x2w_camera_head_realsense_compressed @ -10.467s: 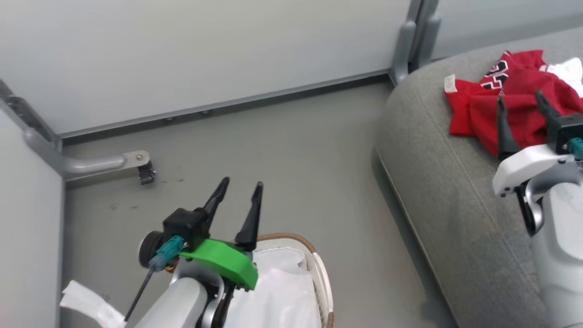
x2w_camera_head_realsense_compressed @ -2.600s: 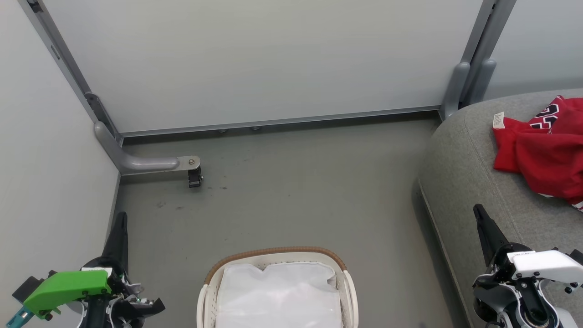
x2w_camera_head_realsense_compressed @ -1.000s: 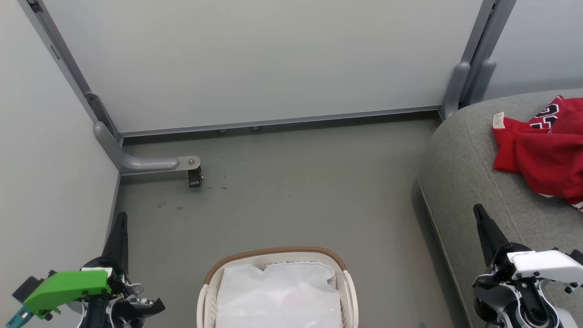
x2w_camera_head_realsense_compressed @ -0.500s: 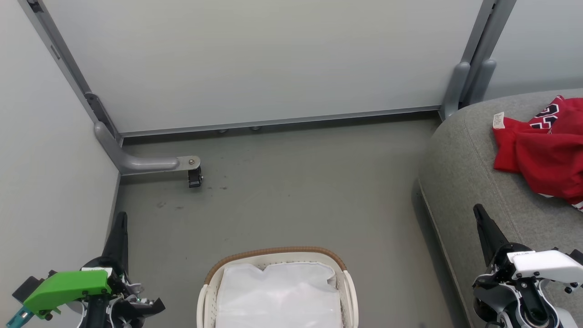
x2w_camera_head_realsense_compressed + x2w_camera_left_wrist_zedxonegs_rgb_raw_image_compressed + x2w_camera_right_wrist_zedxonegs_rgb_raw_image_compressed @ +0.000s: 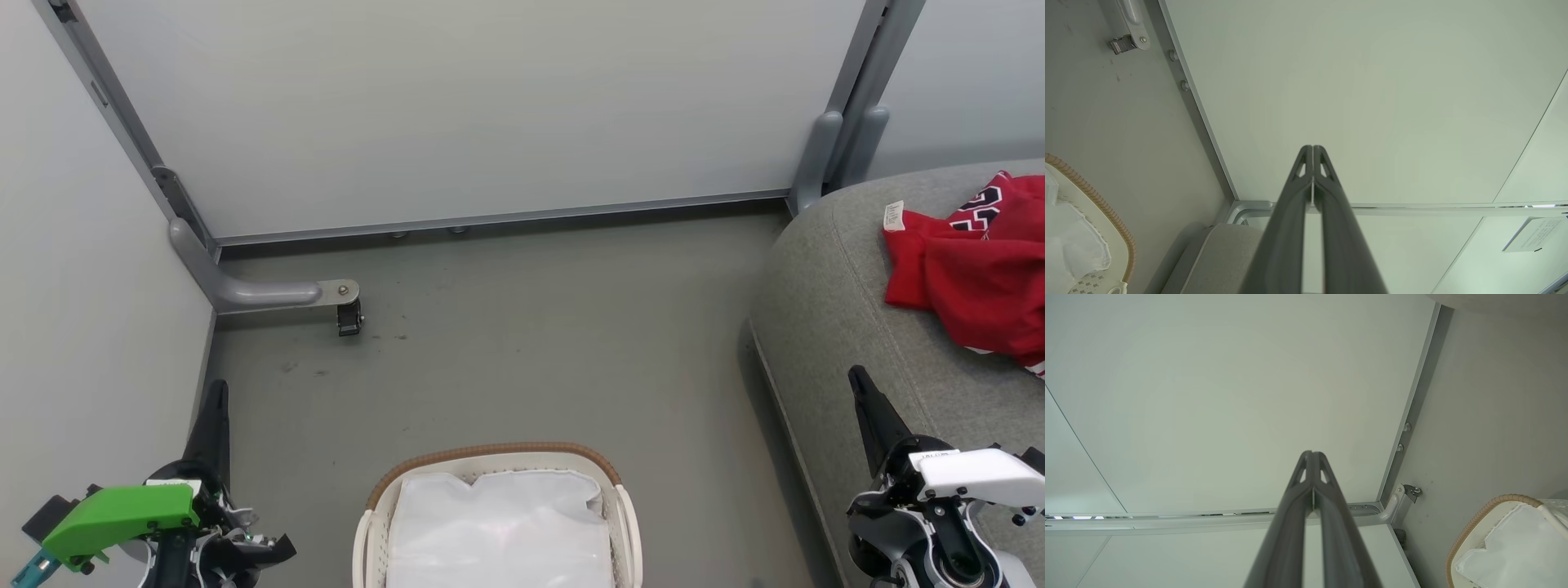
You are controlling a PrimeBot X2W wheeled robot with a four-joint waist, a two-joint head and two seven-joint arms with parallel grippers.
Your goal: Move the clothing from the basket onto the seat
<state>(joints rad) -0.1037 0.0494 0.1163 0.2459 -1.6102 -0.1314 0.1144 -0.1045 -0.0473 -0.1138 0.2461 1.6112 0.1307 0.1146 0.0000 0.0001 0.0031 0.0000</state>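
Grippers are being kept shut and empty at the near edge, the left gripper (image 5: 215, 404) at near left and the right gripper (image 5: 867, 404) at near right. Between them the basket (image 5: 490, 452) is being shown with its white liner (image 5: 498, 523) bare. Farther right, the clothing (image 5: 971, 286) is being carried by the seat (image 5: 841, 343). Nothing is being moved since a second ago, so the task is being judged complete.

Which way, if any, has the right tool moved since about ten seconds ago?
Yes. The right tool drew back from over the clothing toward the robot, now short of it over the seat.
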